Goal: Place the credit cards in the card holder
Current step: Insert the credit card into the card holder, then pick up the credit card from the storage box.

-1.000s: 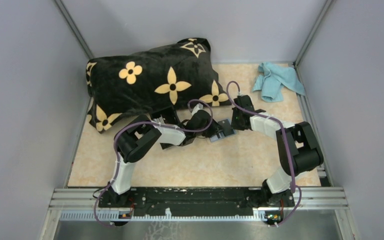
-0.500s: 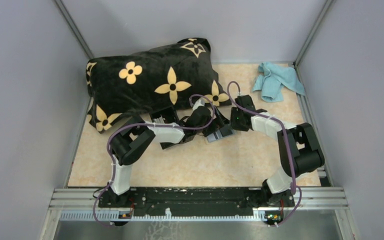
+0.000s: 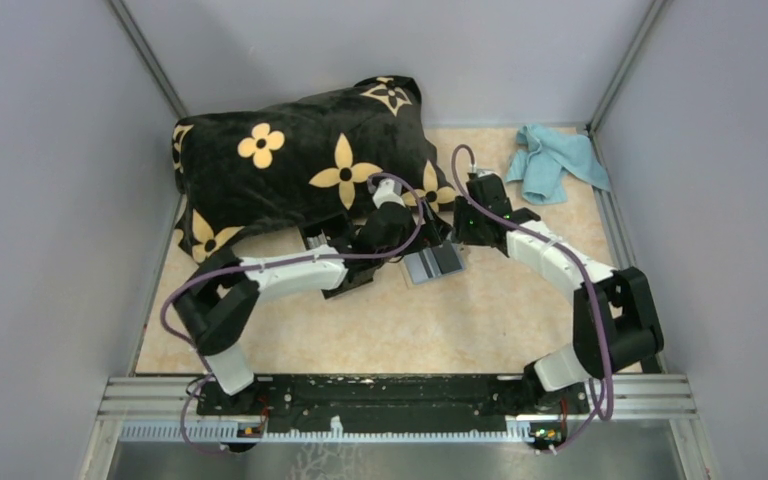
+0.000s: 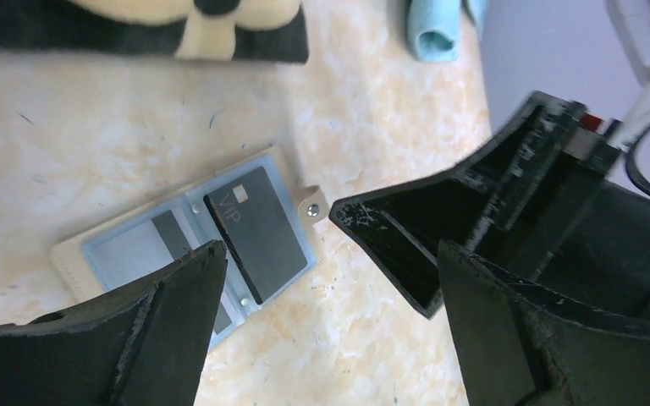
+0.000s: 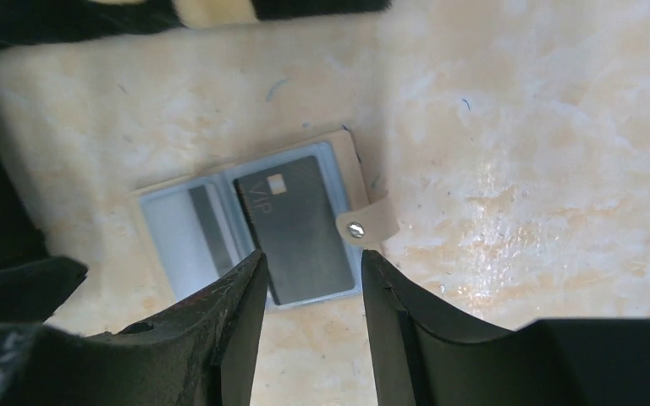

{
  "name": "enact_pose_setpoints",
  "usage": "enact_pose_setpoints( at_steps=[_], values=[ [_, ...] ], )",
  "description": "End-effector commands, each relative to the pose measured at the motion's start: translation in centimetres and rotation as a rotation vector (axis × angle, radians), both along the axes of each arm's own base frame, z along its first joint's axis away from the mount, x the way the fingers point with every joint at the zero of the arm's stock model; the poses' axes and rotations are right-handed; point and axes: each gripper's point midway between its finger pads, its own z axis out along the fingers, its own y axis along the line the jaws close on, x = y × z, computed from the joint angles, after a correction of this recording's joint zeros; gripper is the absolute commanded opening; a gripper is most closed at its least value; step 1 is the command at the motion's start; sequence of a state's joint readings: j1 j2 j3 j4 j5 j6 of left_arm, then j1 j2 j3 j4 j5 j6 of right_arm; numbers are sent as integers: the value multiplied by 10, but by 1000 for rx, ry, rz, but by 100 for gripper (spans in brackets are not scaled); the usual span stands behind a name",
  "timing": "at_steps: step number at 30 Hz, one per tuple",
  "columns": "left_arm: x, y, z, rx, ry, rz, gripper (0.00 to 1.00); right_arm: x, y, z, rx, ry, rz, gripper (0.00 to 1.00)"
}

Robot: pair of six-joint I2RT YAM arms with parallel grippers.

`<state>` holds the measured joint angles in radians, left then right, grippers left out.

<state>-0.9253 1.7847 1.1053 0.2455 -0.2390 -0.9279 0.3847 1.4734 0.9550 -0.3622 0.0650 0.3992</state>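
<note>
Reaching inward — left gripper (image 4: 327, 275) gaping, right gripper (image 5: 313, 260) parted, both empty. Beige table (image 5: 516, 127), open card holder (image 5: 250, 227), grey walls (image 3: 50, 200).

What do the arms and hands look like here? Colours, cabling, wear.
The left arm and right arm match: white links between bulky black joints, with a purple cable looping along each. Each hand is black with two wedge-shaped fingers. The left hand has scuffed, whitish edges on its fingers; the right hand looks smoother.
</note>
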Motion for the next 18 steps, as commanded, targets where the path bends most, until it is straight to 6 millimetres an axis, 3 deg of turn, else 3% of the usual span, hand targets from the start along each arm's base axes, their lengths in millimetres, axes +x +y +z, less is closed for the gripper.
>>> enact_pose_setpoints(
  at_steps=[1,6,14,18],
  values=[
    [-13,20,56,65,-215,7,100,13,22,64,6,-173,57,46],
    [-32,64,89,162,-368,73,100,10,65,97,4,-267,175,46],
    [-59,152,79,117,-389,242,100,4,169,137,-3,-328,397,47],
    [-73,186,72,58,-389,301,100,3,213,130,-2,-314,451,45]
  ],
)
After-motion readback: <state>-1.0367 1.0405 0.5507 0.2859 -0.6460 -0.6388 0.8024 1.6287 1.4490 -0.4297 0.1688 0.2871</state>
